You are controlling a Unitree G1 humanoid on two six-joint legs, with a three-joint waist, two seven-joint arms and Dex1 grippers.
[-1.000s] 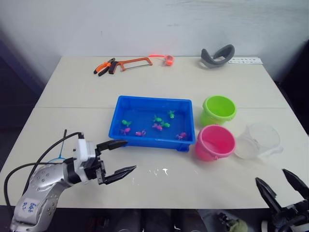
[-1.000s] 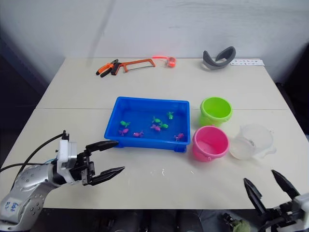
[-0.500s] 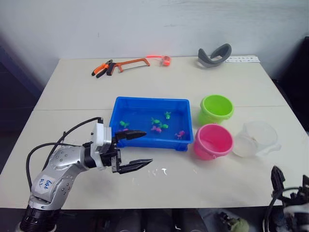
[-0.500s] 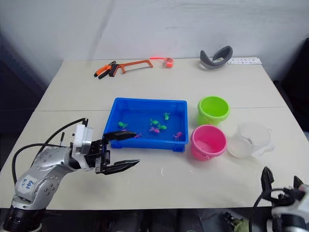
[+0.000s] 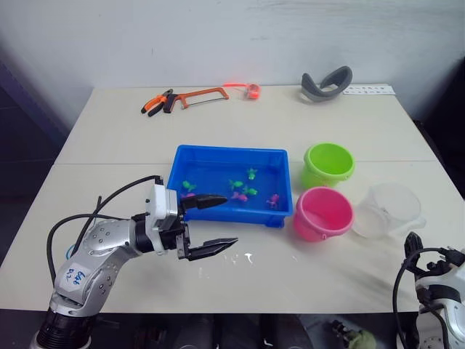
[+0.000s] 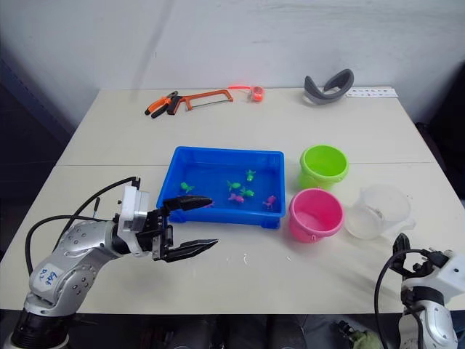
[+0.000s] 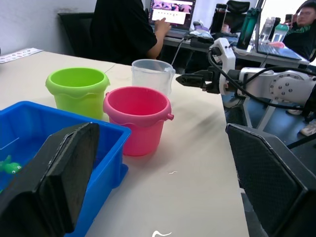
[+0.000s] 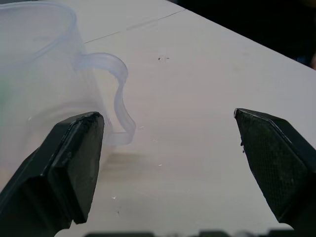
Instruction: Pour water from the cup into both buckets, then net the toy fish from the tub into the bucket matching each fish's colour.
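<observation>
1. Cup [image 5: 389,211] stands upright on the table [image 5: 109,138], at about 4 o'clock from the tub [image 5: 227,182] and just beside the pink bucket [image 5: 323,212], on the side away from the tub. Green bucket [image 5: 328,163] sits at 12 o'clock of the pink one.
2. Handling, judged: thin clear plastic, light in itself; water inside is not discernible. Wall is likely to flex if squeezed hard and smooth enough to slip.
3. Best hold, judged: the looped handle [image 8: 116,94], or across the wall below the rim.
4. Orientation: long axis vertical, mouth up. In the head view the handle points toward roughly 4 o'clock, to the near right table edge.
5. Right gripper [image 8: 168,163] hangs near the handle, not touching; fingers spread wide, nothing held.
6. Left gripper [image 5: 211,222] hovers at the tub's near left corner, fingers apart, empty.
7. Toy fish [image 5: 242,190] lie in the tub. Net not identified.
</observation>
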